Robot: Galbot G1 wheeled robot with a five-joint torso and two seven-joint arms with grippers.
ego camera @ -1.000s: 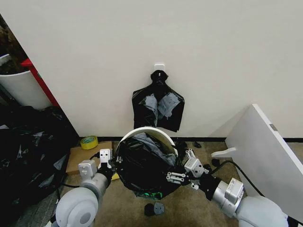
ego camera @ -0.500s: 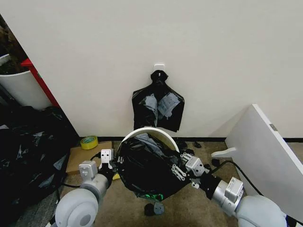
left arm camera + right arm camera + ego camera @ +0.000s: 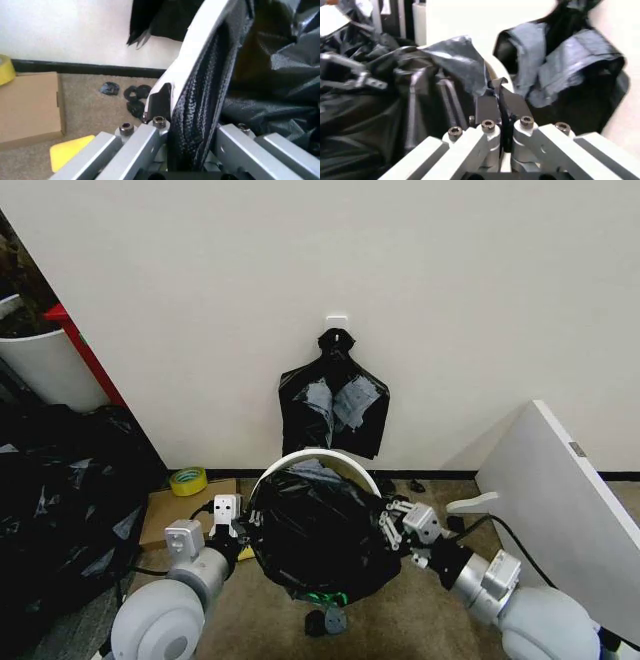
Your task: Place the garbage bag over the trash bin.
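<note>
Plastic, thin and shiny: from my head camera the garbage bag [image 3: 315, 530] sits on top of the trash bin [image 3: 322, 462], whose white rim shows at the far side. My left claw [image 3: 232, 520] pinches the bag's left edge, and my right claw [image 3: 392, 524] pinches its right edge. The knotted bunch of bags [image 3: 333, 402] hangs on the wall behind.

From my left wrist, a fold of bag [image 3: 197, 112] runs down between my fingers [image 3: 132, 144], right beside the rim [image 3: 200, 45].

From my right wrist, my two black pads [image 3: 487, 108] are pressed together on a thin bit of bag [image 3: 460, 56].

I think the bag is very light, floppy and slippery. It may tear, so holding the rim edge is best.
</note>
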